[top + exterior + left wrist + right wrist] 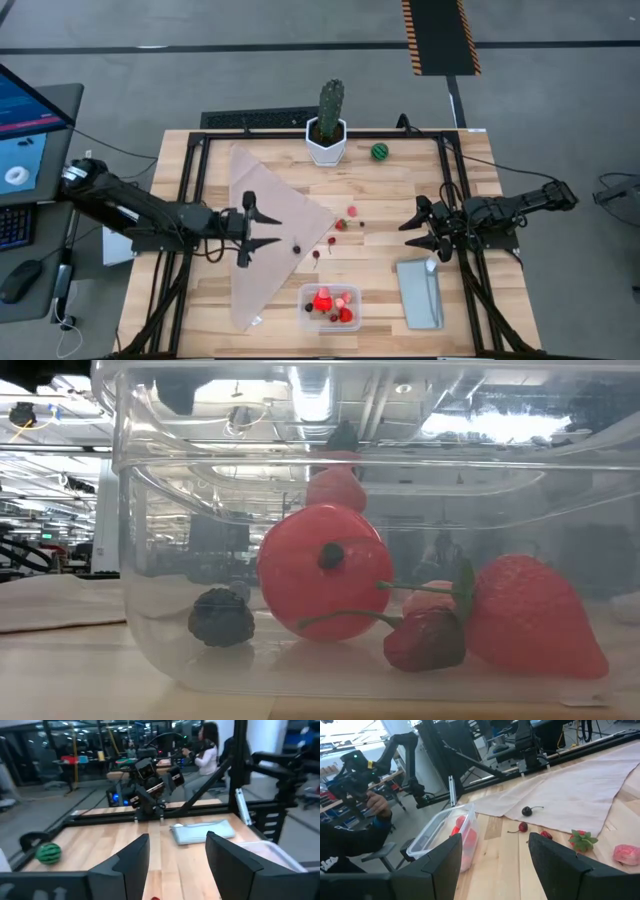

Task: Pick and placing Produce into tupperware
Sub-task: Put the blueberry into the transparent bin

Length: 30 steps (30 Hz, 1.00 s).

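Note:
The tupperware [331, 305], a clear tub, stands near the table's front edge. It holds a round red fruit [324, 571], a strawberry [530, 618], a cherry [425, 639] and a dark berry [222, 617]. Loose produce lies mid-table: cherries [296, 249] [522, 827], a strawberry [581, 839] and a pink bit [626, 854]. The green striped ball [380, 152] rests at the far edge. My left gripper [272, 229] hovers open and level over the beige cloth [270, 250], with nothing between its fingers [130, 865]. My right gripper [412, 225] waits open at the right.
A cactus in a white pot [330, 125] stands at the far edge. The grey-blue folded cloth lies flat at the front right. Black frame rails run along the table's sides. A person's hand [377, 805] shows beyond the table.

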Each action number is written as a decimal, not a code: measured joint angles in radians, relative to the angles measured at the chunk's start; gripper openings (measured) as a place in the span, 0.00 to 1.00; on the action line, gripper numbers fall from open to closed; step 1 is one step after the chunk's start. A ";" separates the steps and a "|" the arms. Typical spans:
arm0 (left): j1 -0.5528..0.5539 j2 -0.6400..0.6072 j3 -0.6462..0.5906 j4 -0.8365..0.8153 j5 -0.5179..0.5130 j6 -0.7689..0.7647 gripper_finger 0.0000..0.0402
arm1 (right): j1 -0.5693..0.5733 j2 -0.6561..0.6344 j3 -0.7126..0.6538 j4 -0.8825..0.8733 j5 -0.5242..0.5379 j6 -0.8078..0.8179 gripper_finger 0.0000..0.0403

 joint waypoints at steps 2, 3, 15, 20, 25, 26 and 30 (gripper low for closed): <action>0.036 -0.009 -0.019 0.024 0.096 -0.027 0.45 | 0.000 0.000 0.000 0.004 0.008 0.000 0.63; 0.052 -0.012 -0.032 0.032 0.140 -0.036 0.45 | -0.002 0.000 0.000 0.013 0.037 0.000 0.63; 0.211 -0.014 -0.106 0.060 0.171 -0.166 0.45 | -0.053 0.000 -0.001 0.230 0.202 -0.054 0.63; 0.211 -0.014 -0.106 0.081 0.265 -0.171 0.45 | -0.094 0.000 0.000 0.272 0.348 -0.090 0.63; 0.211 -0.014 -0.105 0.131 0.289 -0.163 0.45 | -0.144 0.002 0.000 0.251 0.482 -0.019 0.63; 0.211 -0.016 -0.105 0.131 0.278 -0.158 0.45 | -0.155 0.008 0.000 0.250 0.484 -0.005 0.63; 0.211 -0.021 -0.105 0.144 0.223 -0.153 0.45 | -0.189 0.041 0.011 0.222 0.472 0.002 0.63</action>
